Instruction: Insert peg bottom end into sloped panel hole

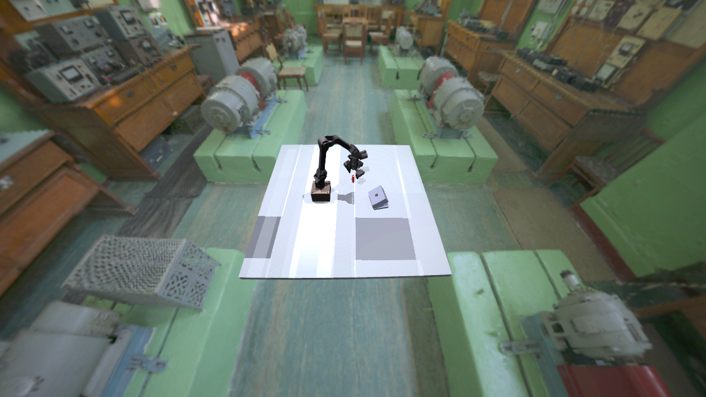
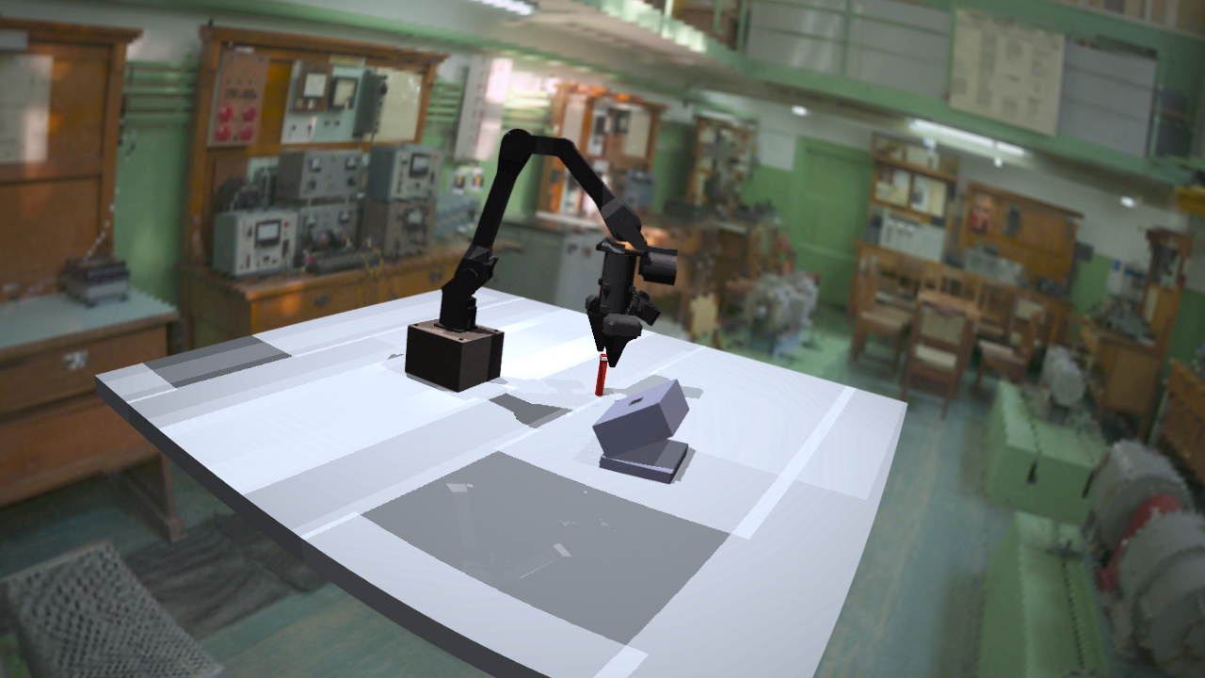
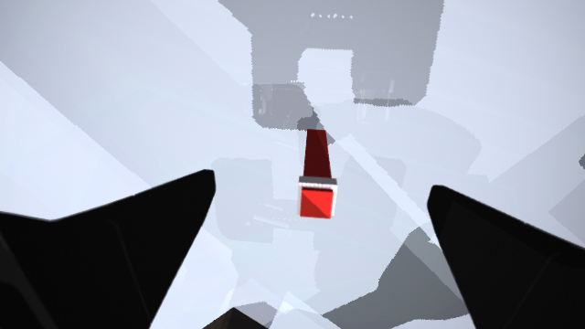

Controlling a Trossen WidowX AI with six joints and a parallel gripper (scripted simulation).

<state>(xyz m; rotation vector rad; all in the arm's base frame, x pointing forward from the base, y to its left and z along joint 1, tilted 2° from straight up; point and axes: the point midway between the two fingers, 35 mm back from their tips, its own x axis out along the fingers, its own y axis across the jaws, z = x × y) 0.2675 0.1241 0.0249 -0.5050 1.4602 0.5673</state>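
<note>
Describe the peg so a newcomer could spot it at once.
On the white table, find the black arm. Below its open gripper stands a slim, upright, square-topped peg. It is bright red with a white band near its top, unlike the grey-lilac sloped panel beside it.

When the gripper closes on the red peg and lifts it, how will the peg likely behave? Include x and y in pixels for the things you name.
The red peg (image 1: 353,179) (image 2: 601,377) (image 3: 316,203) is probably stiff, as its sides look straight. It may tip if one finger touches first, since it stands tall on a narrow base. Rolling seems unlikely, because its top is square.
</note>
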